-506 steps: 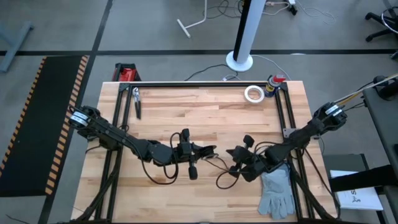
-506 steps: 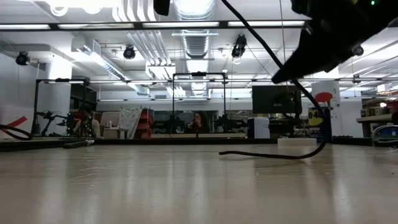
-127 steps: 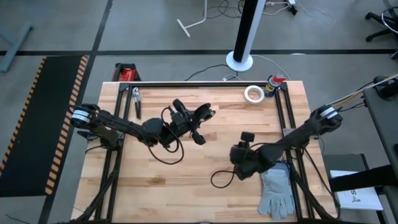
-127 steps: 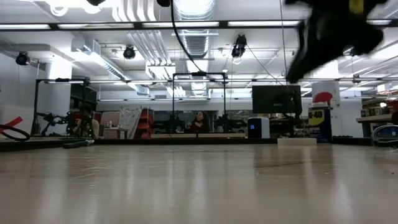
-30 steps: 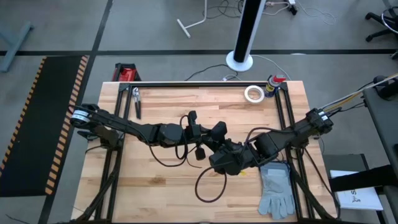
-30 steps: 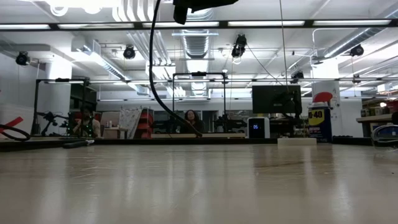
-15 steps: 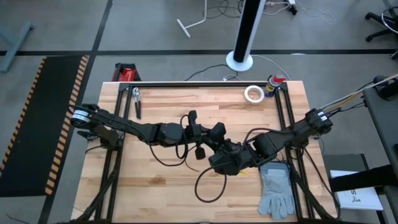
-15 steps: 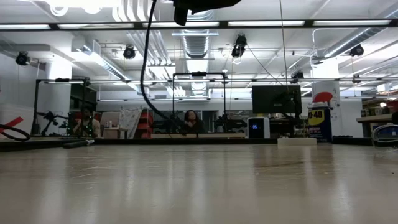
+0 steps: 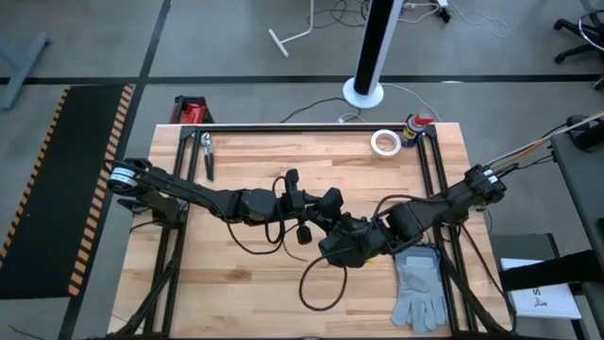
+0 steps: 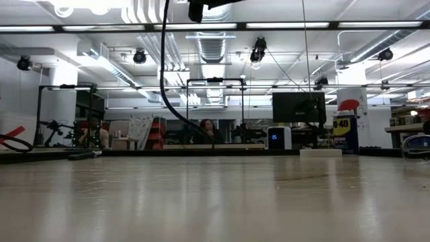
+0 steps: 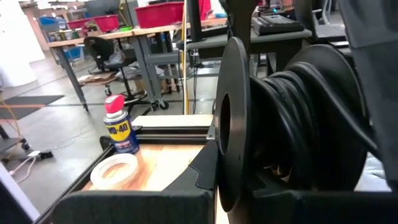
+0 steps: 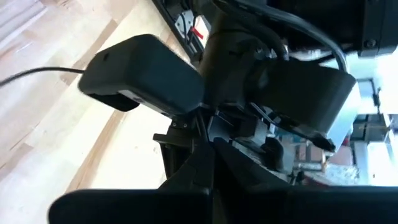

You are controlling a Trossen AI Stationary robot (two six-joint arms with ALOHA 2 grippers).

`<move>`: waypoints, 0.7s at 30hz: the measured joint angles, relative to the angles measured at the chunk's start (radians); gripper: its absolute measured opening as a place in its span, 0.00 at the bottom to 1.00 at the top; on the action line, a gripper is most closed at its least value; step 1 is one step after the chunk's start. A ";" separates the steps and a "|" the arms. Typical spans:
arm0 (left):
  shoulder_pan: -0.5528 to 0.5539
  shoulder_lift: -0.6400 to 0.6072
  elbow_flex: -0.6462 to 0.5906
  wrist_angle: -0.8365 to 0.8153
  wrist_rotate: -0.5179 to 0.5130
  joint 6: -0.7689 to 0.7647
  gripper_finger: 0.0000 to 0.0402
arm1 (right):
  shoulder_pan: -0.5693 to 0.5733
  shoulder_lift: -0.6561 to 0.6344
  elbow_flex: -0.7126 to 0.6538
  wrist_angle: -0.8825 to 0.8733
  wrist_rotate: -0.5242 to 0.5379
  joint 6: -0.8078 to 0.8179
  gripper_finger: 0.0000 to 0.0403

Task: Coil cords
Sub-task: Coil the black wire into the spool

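1. A few seconds back the two arms worked only a short way apart. Now the left claw (image 9: 316, 210) and the right claw (image 9: 342, 247) sit just beside each other over the middle of the surface (image 9: 217, 283).
2. Over the last second the arms barely shift. Only the cord (image 9: 319, 283) moves: its loose loop in the air above the wood, in front of the right claw, drifts a little, and in the low view a black strand hanging from above (image 10: 163, 74) swings and settles.
3. The cord runs up from that loop into the meeting point of the claws. I cannot tell which claw has it, nor whether either claw is spread or pressed together; dark housings crowd the right wrist view, and a black reel of cord the left.
4. I judge this to be a hand-over or a re-grip mid-wind. With one wide, slack loop above the wood and several turns already on the reel, the task looks unfinished.
5. The grey glove (image 9: 418, 293) lies near the right arm, apart from the cord.
6. Writing: the blue-and-yellow spray can (image 11: 117, 132) at the far corner reads "WD-40", beside the white tape roll (image 11: 115, 171). In the low view "WD-40" is readable on it (image 10: 342, 133) too.
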 joint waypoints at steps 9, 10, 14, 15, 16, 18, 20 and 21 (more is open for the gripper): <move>-0.001 0.008 0.000 0.051 0.000 -0.012 0.00 | -0.009 0.003 -0.002 0.030 -0.096 -0.003 0.00; -0.001 0.008 0.000 0.051 -0.001 -0.013 0.00 | -0.015 0.003 -0.002 0.032 -0.106 0.006 0.00; -0.004 0.008 0.001 0.051 -0.008 -0.013 0.00 | -0.021 0.003 -0.003 0.029 -0.121 -0.003 0.04; -0.004 0.008 0.001 0.051 -0.008 -0.013 0.00 | -0.020 0.003 -0.003 0.031 -0.126 -0.006 0.07; -0.005 0.008 0.001 0.052 -0.008 -0.014 0.00 | -0.019 0.002 -0.003 0.034 -0.128 -0.005 0.10; -0.005 0.008 0.003 0.058 -0.008 -0.012 0.00 | -0.019 0.003 -0.003 0.029 -0.128 0.012 0.16; -0.004 0.008 0.003 0.062 -0.012 -0.011 0.00 | -0.019 0.003 -0.003 0.022 -0.128 0.047 0.22; -0.004 0.008 0.003 0.067 -0.014 -0.010 0.00 | -0.019 0.003 -0.003 0.016 -0.127 0.066 0.25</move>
